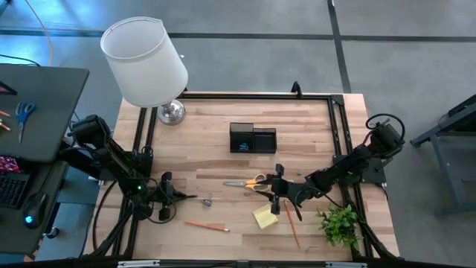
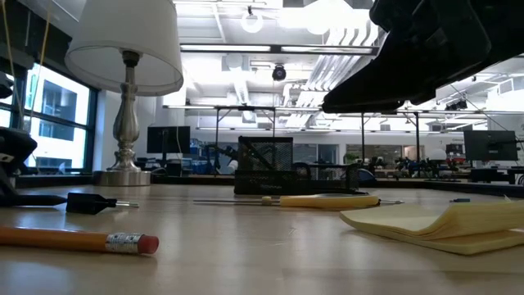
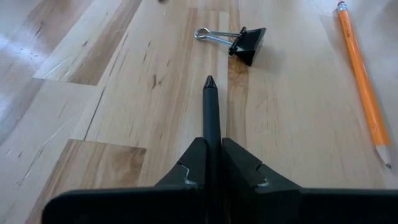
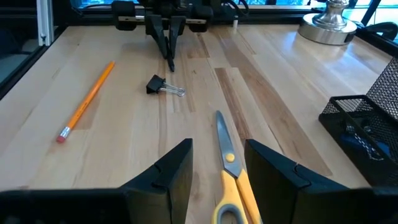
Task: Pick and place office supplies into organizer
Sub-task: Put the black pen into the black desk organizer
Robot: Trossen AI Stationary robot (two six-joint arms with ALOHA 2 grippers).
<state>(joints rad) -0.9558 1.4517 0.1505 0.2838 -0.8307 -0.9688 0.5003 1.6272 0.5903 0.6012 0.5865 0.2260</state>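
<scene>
Clenched in the left gripper (image 3: 212, 163), a slim dark pen (image 3: 211, 115) is held, while yellow-handled scissors (image 4: 229, 171) are straddled by the right gripper's (image 4: 217, 165) parted jaws, the black mesh organizer (image 1: 253, 138) not yet reached.

Binder clip (image 1: 207, 199) lies between pencil (image 1: 206, 225) and scissors (image 1: 248, 182).

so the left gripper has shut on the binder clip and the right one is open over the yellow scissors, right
Not quite. The left gripper has shut on a dark pen, as the left wrist view shows; the binder clip lies loose beyond its tip. The right gripper is indeed open over the yellow scissors.
</scene>
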